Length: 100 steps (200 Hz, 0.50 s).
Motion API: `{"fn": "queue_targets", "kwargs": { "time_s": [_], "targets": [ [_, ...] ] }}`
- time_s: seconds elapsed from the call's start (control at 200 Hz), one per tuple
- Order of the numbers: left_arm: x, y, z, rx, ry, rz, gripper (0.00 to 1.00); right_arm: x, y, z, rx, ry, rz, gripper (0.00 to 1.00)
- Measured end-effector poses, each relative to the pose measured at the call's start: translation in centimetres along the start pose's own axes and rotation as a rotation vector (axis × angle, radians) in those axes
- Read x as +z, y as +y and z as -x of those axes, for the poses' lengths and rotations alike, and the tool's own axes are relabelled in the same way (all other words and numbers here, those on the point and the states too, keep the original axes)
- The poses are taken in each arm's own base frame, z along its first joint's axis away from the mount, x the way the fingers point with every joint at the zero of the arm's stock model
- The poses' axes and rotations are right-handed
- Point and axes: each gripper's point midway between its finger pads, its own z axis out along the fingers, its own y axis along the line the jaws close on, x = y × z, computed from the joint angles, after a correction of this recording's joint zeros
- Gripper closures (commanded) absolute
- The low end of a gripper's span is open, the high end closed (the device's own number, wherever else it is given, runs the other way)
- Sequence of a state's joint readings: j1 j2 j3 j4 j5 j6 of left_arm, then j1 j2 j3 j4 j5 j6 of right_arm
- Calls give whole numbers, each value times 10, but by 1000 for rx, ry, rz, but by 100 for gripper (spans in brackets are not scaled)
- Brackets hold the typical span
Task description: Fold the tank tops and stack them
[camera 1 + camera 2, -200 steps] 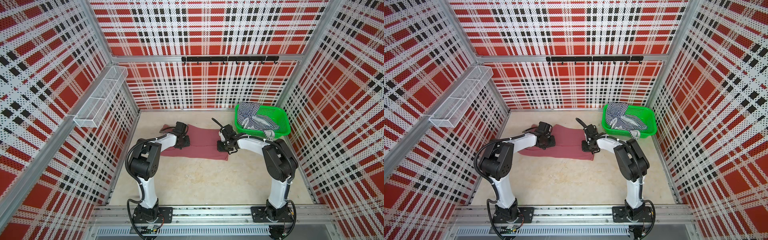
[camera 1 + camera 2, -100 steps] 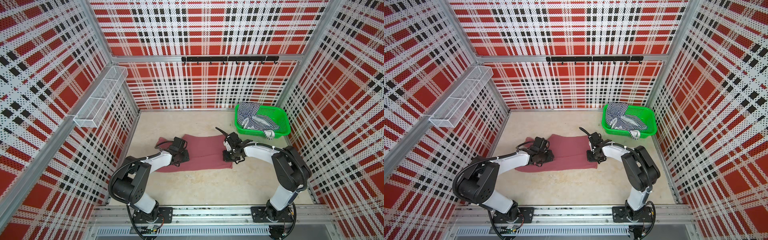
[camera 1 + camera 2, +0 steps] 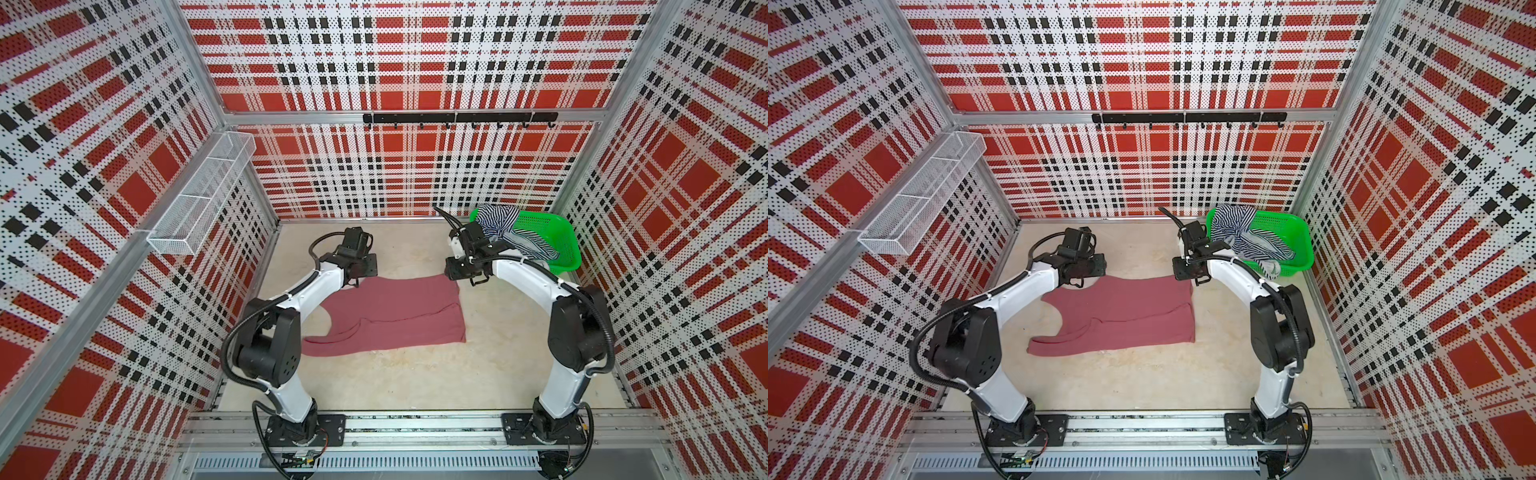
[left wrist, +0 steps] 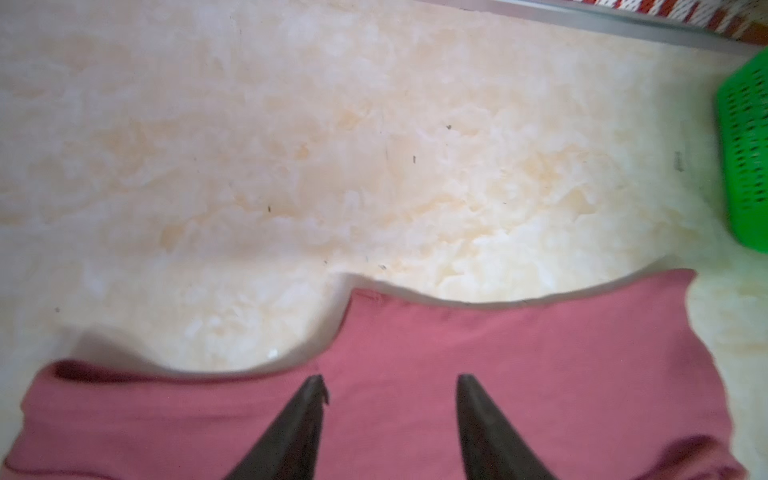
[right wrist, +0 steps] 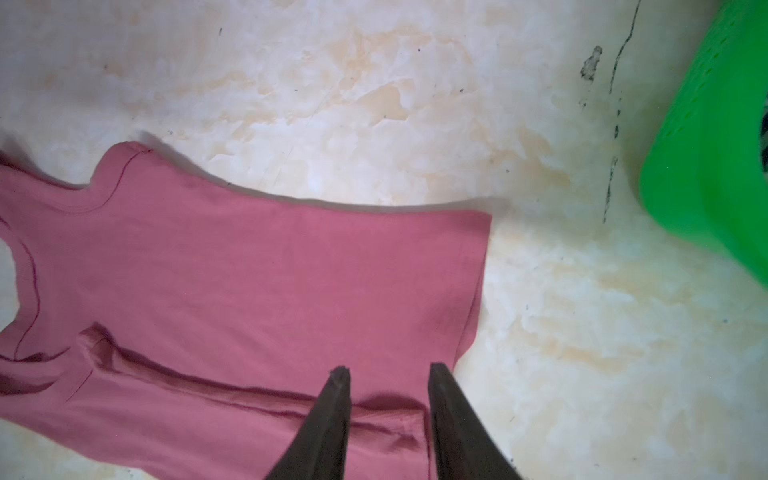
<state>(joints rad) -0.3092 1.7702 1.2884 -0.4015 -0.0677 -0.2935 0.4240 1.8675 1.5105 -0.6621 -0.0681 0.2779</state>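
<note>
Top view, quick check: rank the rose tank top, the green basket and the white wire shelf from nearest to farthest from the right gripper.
From the right gripper:
1. rose tank top, just beneath it; the gripper is over its back right corner.
2. green basket, beside it in the back right corner.
3. white wire shelf, up on the left wall.

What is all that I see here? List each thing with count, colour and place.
rose tank top: one, dusty rose, spread on the table.
striped tank top: one, navy and white, heaped in the basket.
basket: one, green, far right corner.
wire shelf: one, white, left wall.
hook rail: one, black, back wall.
table: one, beige, below everything.
left gripper: one, black, open over the rose tank top's strap end.
right gripper: one, black, open over its hem end.
</note>
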Motion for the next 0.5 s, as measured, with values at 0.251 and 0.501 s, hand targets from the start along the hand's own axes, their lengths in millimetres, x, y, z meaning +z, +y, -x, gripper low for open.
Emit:
{"fn": "queue_targets", "kwargs": {
  "time_s": [0.251,0.501],
  "targets": [
    [67,23,-34,25,125,35,37,30,-12,-1,7,43,-37,63],
    [83,14,-38,13,119,-11,43,36,-19,6,30,11,-41,63]
  ]
}}
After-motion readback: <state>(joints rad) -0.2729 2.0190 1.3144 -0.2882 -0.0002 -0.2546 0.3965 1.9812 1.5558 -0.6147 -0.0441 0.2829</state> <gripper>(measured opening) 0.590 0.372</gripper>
